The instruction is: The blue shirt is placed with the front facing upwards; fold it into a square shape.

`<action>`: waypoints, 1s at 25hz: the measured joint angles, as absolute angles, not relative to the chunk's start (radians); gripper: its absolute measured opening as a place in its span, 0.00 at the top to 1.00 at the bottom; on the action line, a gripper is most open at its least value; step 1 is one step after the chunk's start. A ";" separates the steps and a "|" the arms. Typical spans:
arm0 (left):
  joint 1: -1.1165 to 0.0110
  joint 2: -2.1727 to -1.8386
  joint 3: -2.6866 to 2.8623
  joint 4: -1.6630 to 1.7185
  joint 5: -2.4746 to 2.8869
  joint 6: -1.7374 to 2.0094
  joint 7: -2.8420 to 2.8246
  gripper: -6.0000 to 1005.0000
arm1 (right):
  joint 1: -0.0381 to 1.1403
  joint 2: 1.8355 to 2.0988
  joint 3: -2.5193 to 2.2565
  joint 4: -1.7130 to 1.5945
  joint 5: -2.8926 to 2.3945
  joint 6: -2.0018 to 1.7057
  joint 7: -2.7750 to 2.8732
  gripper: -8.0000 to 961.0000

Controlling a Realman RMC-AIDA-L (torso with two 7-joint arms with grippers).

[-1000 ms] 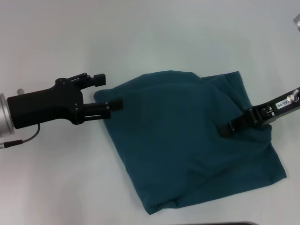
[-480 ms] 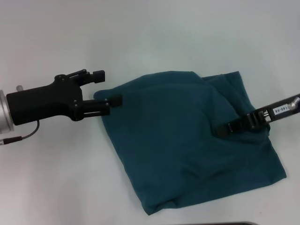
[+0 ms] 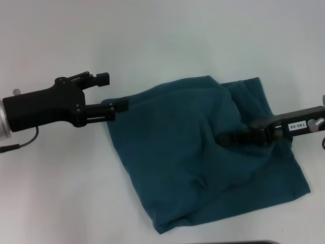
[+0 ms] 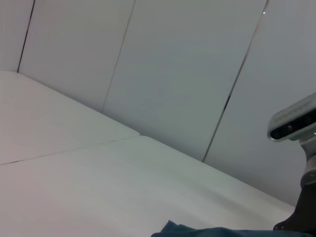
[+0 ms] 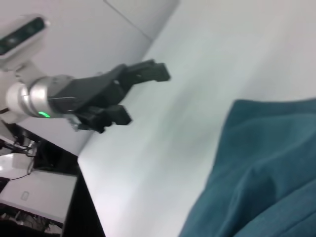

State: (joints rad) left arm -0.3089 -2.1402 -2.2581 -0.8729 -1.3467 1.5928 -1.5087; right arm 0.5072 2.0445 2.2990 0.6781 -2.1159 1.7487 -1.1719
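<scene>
The blue shirt (image 3: 177, 152) lies folded in a rough square on the white table, plain teal side up, with no letters or collar showing. My left gripper (image 3: 112, 92) is open at the shirt's far left corner, and its lower finger (image 3: 121, 105) hovers above the cloth edge. My right gripper (image 3: 223, 138) reaches in from the right and is shut on a fold of the shirt's top layer, with cloth bunched at its tip. The shirt also shows in the right wrist view (image 5: 266, 173) and as a sliver in the left wrist view (image 4: 197, 231). The left gripper shows in the right wrist view (image 5: 145, 96).
The white table (image 3: 167, 40) spreads around the shirt. A dark edge (image 3: 254, 242) runs along the table's near side. The right arm's wrist camera (image 4: 294, 118) shows in the left wrist view, with grey wall panels behind it.
My right gripper has moved left across the shirt, dragging the top layer's edge with it. My left gripper has shifted slightly left and away.
</scene>
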 joint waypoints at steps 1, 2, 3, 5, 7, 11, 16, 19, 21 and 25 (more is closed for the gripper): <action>-0.309 -2.140 -2.258 -0.873 -1.347 1.593 -1.510 0.10 | 0.506 2.048 2.299 0.678 -2.111 1.749 -1.186 0.95; -0.309 -2.139 -2.258 -0.873 -1.346 1.593 -1.511 0.10 | 0.505 2.051 2.299 0.678 -2.107 1.750 -1.200 0.95; -0.310 -2.139 -2.258 -0.873 -1.346 1.592 -1.512 0.10 | 0.505 2.054 2.301 0.678 -2.104 1.750 -1.211 0.95; -0.310 -2.139 -2.258 -0.873 -1.346 1.590 -1.512 0.10 | 0.503 2.057 2.305 0.678 -2.094 1.750 -1.233 0.95; -0.311 -2.137 -2.258 -0.873 -1.346 1.589 -1.513 0.10 | 0.500 2.061 2.307 0.678 -2.073 1.755 -1.258 0.94; -0.315 -2.130 -2.258 -0.873 -1.345 1.589 -1.516 0.10 | 0.491 2.063 2.307 0.679 -2.025 1.776 -1.302 0.94; -0.318 -2.127 -2.271 -0.873 -1.345 1.589 -1.517 0.10 | 0.492 2.067 2.304 0.686 -1.986 1.806 -1.348 0.94; -0.318 -2.125 -2.286 -0.873 -1.345 1.589 -1.517 0.10 | 0.495 2.070 2.305 0.687 -1.977 1.825 -1.381 0.94; -0.318 -2.125 -2.294 -0.873 -1.345 1.590 -1.517 0.10 | 0.496 2.071 2.307 0.688 -1.971 1.833 -1.404 0.94; -0.318 -2.123 -2.297 -0.873 -1.345 1.592 -1.521 0.10 | 0.495 2.070 2.305 0.693 -1.952 1.841 -1.427 0.94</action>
State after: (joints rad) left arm -0.3183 -2.1231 -2.2973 -0.8728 -1.3452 1.5921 -1.5211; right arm 0.4948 2.0703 2.3047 0.6933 -1.9519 1.8406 -1.4273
